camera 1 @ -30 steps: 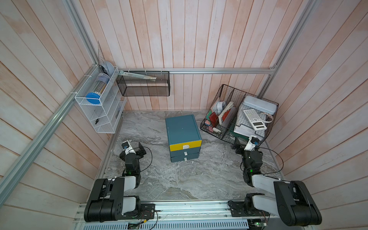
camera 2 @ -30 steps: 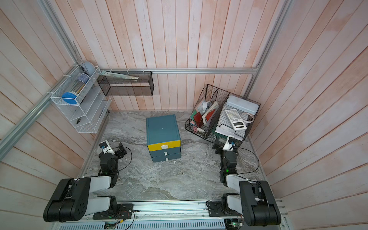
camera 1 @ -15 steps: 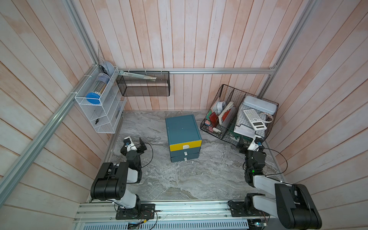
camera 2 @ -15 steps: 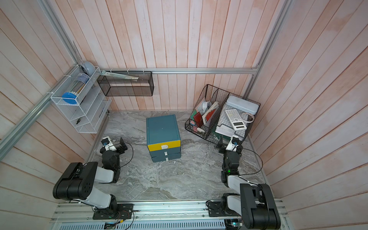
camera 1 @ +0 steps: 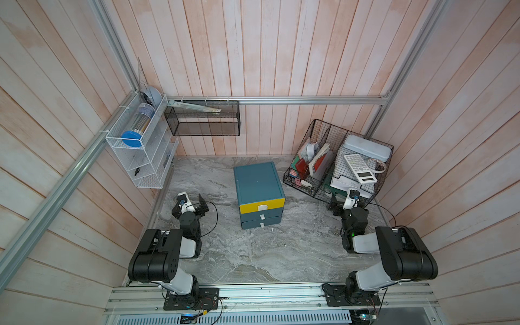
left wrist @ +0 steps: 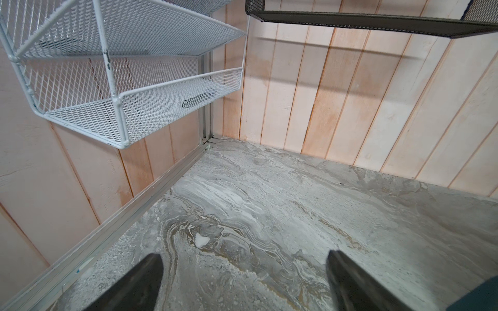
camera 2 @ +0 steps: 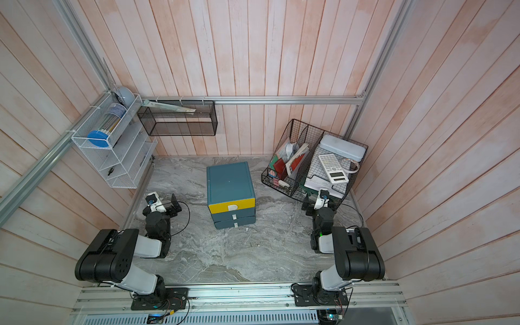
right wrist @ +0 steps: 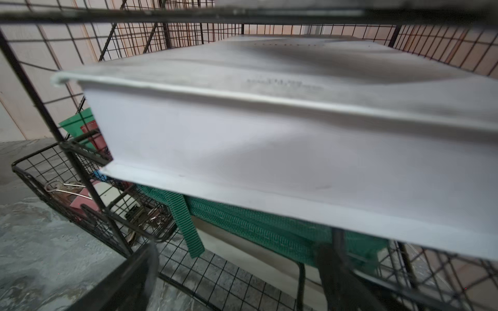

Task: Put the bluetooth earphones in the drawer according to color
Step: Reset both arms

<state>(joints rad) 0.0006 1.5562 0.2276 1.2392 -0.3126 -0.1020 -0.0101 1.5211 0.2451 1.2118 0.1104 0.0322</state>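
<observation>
No bluetooth earphones show in any view. The drawer [camera 1: 258, 185] [camera 2: 229, 184] is a dark teal cabinet on the middle of the marble floor. Its yellow top front and the two teal fronts below are all pushed in. My left gripper [camera 1: 189, 206] [camera 2: 161, 206] hovers low to its left, near the left wall. It is open [left wrist: 245, 258] over bare marble with nothing between the fingers. My right gripper [camera 1: 347, 204] [camera 2: 319, 206] is open [right wrist: 238, 253] at the front of the black wire basket [camera 1: 323, 132], holding nothing.
The wire basket [right wrist: 75, 167] at the back right holds a thick white book [right wrist: 269, 148], a calculator [camera 1: 360, 168], a pale case and papers. A white mesh shelf [camera 1: 140, 157] [left wrist: 121, 107] hangs on the left wall. A black mesh shelf [camera 1: 202, 121] hangs on the back wall.
Both arms have raised their elbows and the grippers have barely shifted. Both grippers stayed open and the cabinet has not moved.
</observation>
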